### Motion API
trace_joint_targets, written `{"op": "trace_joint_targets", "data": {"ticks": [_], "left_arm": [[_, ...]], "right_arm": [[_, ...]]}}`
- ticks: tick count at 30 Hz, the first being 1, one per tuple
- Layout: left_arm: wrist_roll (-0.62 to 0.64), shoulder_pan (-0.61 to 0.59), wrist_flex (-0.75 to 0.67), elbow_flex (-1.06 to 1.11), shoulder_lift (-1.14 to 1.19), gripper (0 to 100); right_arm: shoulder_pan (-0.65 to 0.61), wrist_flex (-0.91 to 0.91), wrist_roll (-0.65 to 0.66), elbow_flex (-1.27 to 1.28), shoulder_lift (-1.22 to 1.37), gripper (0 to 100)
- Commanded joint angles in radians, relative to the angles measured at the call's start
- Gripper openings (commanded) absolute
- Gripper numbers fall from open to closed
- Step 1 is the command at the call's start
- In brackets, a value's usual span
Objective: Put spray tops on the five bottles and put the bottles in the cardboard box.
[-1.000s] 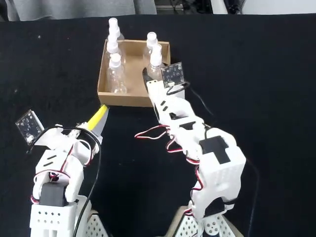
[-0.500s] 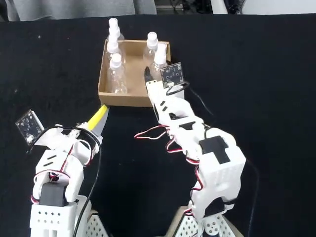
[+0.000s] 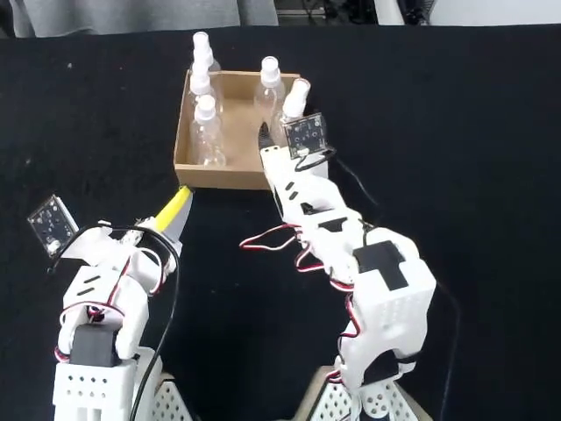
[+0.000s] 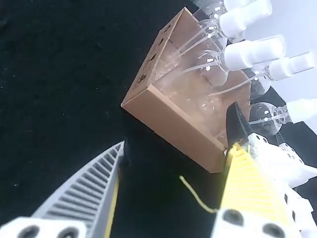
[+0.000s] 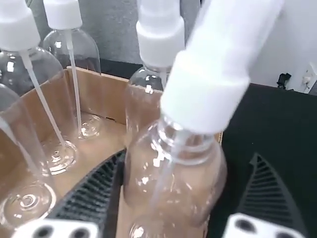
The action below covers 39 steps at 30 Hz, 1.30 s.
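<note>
Pincer jaws on the right arm are spread: the right pincer [image 5: 188,157] straddles a leaning bottle [image 3: 295,95], one jaw against its side, the other just off it. The left pincer [image 4: 177,126] gapes empty over the table [image 3: 456,132], near the cardboard box [image 3: 219,175]. Five bottles, each with a white spray top [image 3: 204,103], are in the box; four stand upright.

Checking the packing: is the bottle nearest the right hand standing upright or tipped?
Tipped: the bottle leans toward the cardboard box's right edge, its spray top slanted, between the right hand's open jaws.
</note>
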Motion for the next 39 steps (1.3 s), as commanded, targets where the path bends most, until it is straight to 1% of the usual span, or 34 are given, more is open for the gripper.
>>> {"op": "trace_joint_targets", "data": {"ticks": [1, 4, 9, 12, 21, 24, 30, 39], "left_arm": [[-0.002, -0.008, -0.020, -0.016, -0.009, 31], [-0.002, -0.008, -0.020, -0.016, -0.009, 31], [-0.002, -0.012, -0.020, -0.016, -0.009, 31], [-0.002, -0.042, -0.025, -0.016, -0.009, 31], [0.000, -0.054, -0.026, -0.016, -0.009, 31], [0.000, -0.054, -0.026, -0.016, -0.009, 31], [0.000, -0.054, -0.026, -0.016, -0.009, 31], [0.000, -0.056, -0.026, -0.016, -0.009, 31]], "right_arm": [[0.003, -0.020, 0.009, -0.005, -0.012, 31.3], [0.006, -0.021, 0.011, 0.007, -0.021, 31.3], [0.003, -0.014, 0.011, 0.081, -0.117, 31.3], [0.003, -0.012, 0.009, 0.113, -0.151, 31.2], [0.002, -0.012, 0.011, 0.122, -0.160, 31.2], [-0.020, -0.012, 0.011, 0.122, -0.160, 31.4], [-0.057, 0.063, 0.012, 0.113, -0.160, 31.6], [-0.055, 0.069, 0.012, 0.113, -0.160, 31.7]]}}
